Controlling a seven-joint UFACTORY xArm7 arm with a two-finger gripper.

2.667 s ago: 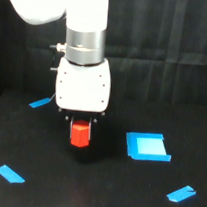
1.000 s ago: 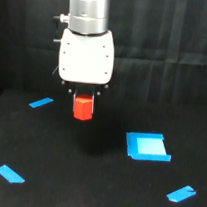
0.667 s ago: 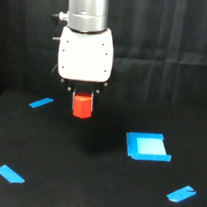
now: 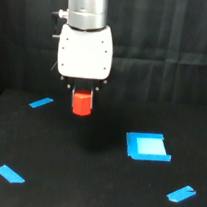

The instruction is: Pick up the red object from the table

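Observation:
The red object (image 4: 82, 104) is a small orange-red block. It hangs between the dark fingers of my gripper (image 4: 82, 101), well above the black table (image 4: 85, 185). The gripper is shut on it, under the white wrist housing (image 4: 85, 51). The block's top is hidden between the fingers. A faint dark shadow lies on the table below it.
A flat blue square piece (image 4: 147, 146) lies on the table at the exterior view's right. Blue tape strips lie at the back left (image 4: 41, 102), front left (image 4: 10, 173) and front right (image 4: 181, 194). A dark curtain hangs behind.
My gripper has risen with the red block held in it, from near the table surface to well above it, and has stayed over about the same spot.

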